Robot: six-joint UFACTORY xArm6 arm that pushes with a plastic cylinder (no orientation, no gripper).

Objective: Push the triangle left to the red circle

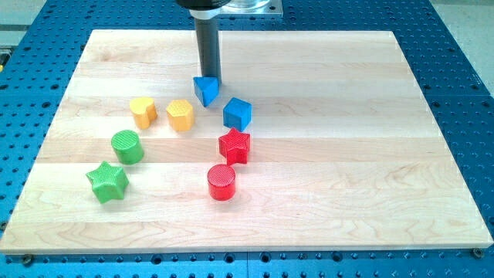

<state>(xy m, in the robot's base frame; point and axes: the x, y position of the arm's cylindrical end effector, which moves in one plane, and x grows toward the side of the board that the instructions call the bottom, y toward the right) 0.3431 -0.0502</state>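
The blue triangle (205,89) lies on the wooden board, above and left of the blue cube (238,113). My tip (208,78) touches the triangle's top edge from the view's top. The red circle (221,182) stands lower down, below the red star (235,146).
A yellow heart-like block (143,111) and a yellow hexagon (180,114) sit left of the triangle. A green circle (126,146) and a green star (106,181) lie at lower left. The board (347,154) rests on a blue perforated table.
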